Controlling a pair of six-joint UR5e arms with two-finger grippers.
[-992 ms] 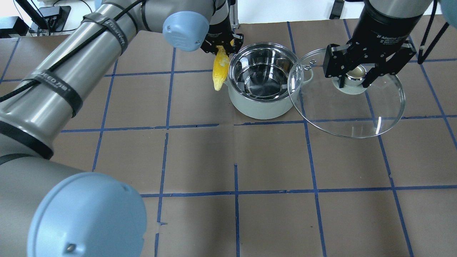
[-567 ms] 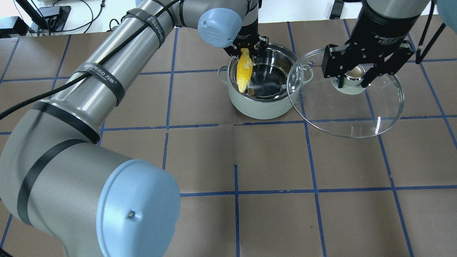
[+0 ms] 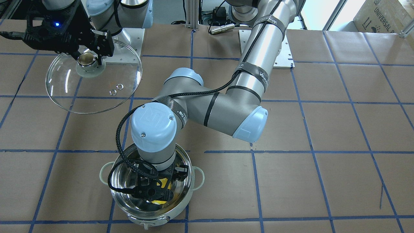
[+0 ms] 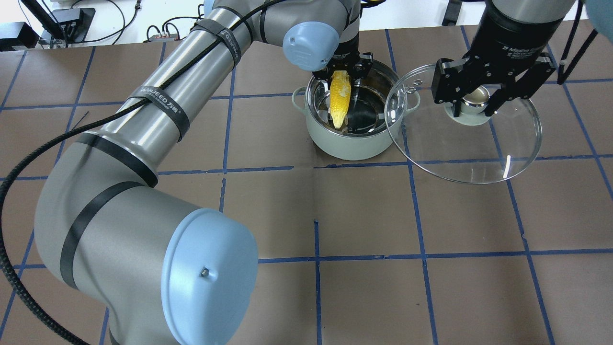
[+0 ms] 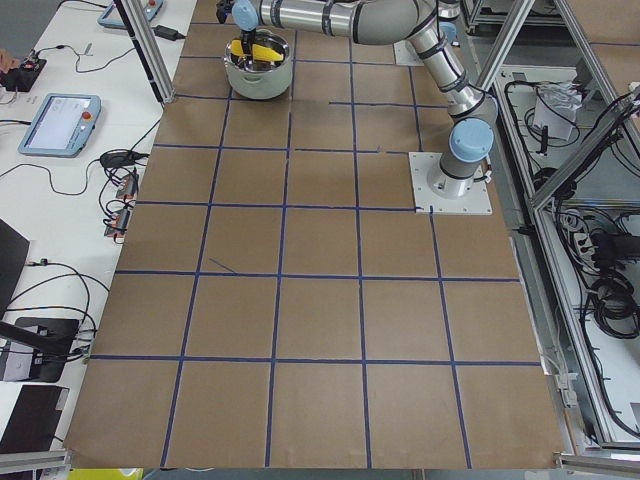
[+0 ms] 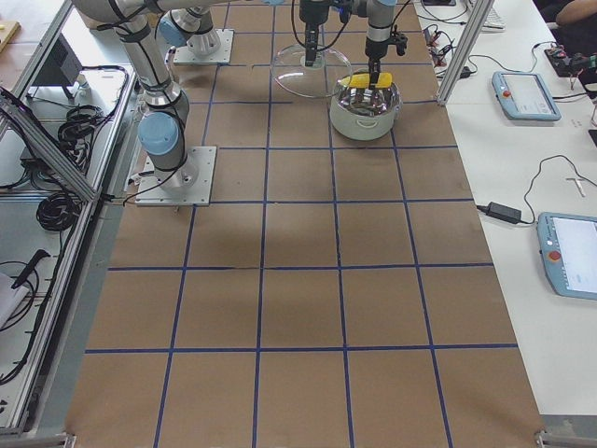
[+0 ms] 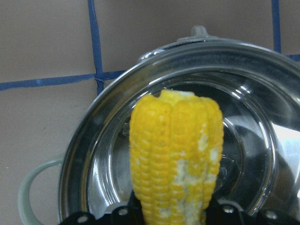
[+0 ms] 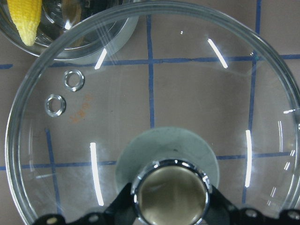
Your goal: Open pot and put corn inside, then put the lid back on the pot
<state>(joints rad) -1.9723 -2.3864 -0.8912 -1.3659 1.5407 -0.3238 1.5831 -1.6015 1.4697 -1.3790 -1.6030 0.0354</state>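
Note:
The pale grey pot [image 4: 352,143] stands open, its steel inside showing [image 3: 129,200] [image 7: 253,140]. My left gripper [image 4: 341,76] is opening to let go of the yellow corn [image 4: 340,98] [image 7: 176,154], still between its fingers over the pot's opening, tip down toward the inside. A bit of corn [image 3: 158,202] shows under the gripper [image 3: 155,191]. My right gripper [image 4: 474,100] is shut on the knob [image 8: 171,192] of the clear glass lid [image 4: 507,153] [image 3: 64,97]. It holds the lid in the air to the right of the pot, its rim overlapping the pot's right edge.
The table is covered in brown paper with a blue tape grid [image 4: 316,239]. My left arm [image 4: 158,110] stretches across the left half to the pot. The arm bases' mounting plates [image 3: 284,51] lie at the robot's side.
My left gripper has carried the corn to the right, from outside the pot's left rim to over its opening. The right gripper and the lid have stayed in place.

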